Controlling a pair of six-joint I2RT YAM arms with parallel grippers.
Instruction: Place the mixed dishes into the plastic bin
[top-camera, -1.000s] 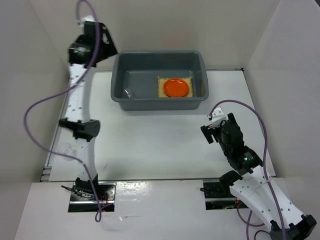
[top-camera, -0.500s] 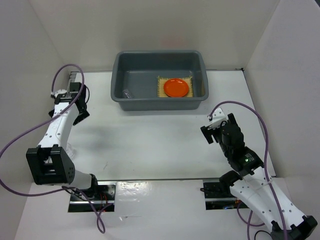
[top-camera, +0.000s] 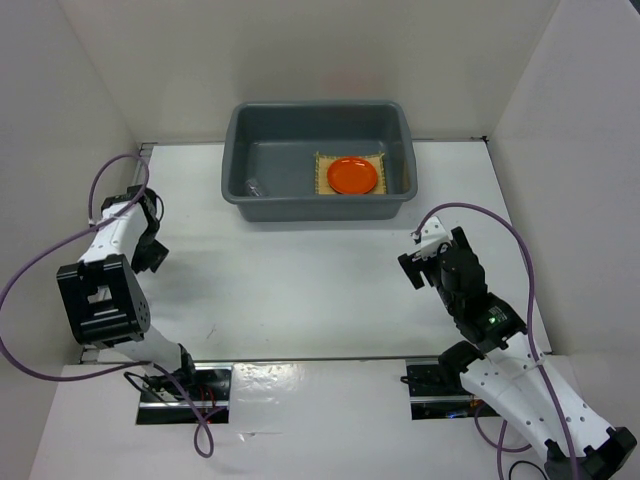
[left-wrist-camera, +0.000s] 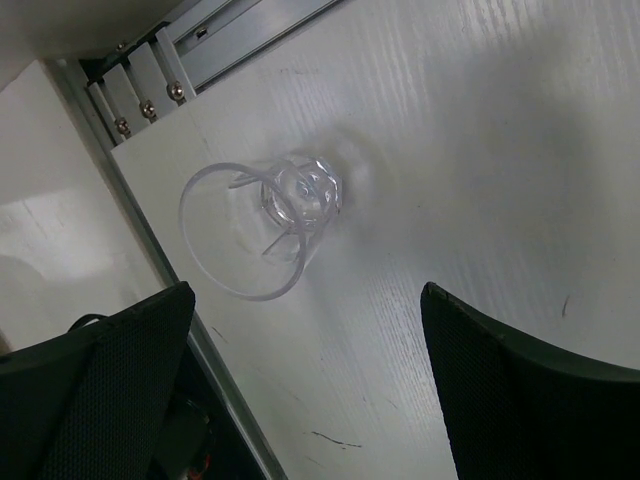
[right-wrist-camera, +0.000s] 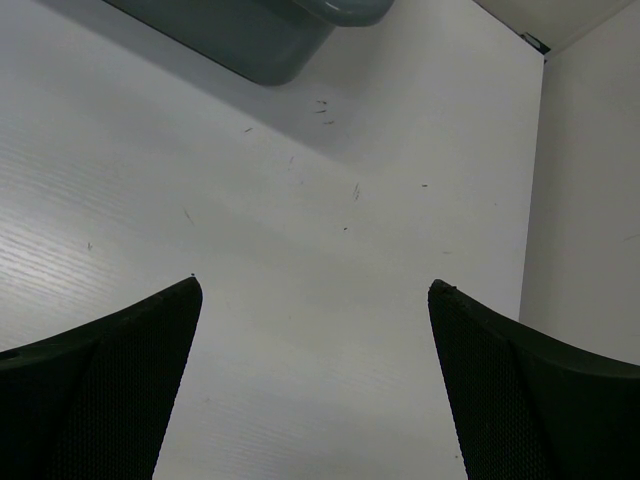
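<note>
Swung down from beside the bin (top-camera: 318, 205), the left gripper (left-wrist-camera: 305, 292) is hovering wide open, empty, over the cup (left-wrist-camera: 262, 225) by the table's (top-camera: 300, 290) left edge (aiming to straddle it). Mat (top-camera: 322, 172) and plate (top-camera: 352, 175) are lying in the bin; right gripper (right-wrist-camera: 312, 285) is idling open, empty.

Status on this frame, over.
Left pincer open over clear cup on table, by edge rail. Right pincer open, empty. Mat, orange plate, second cup in bin. Nothing between cup and pincer.
</note>
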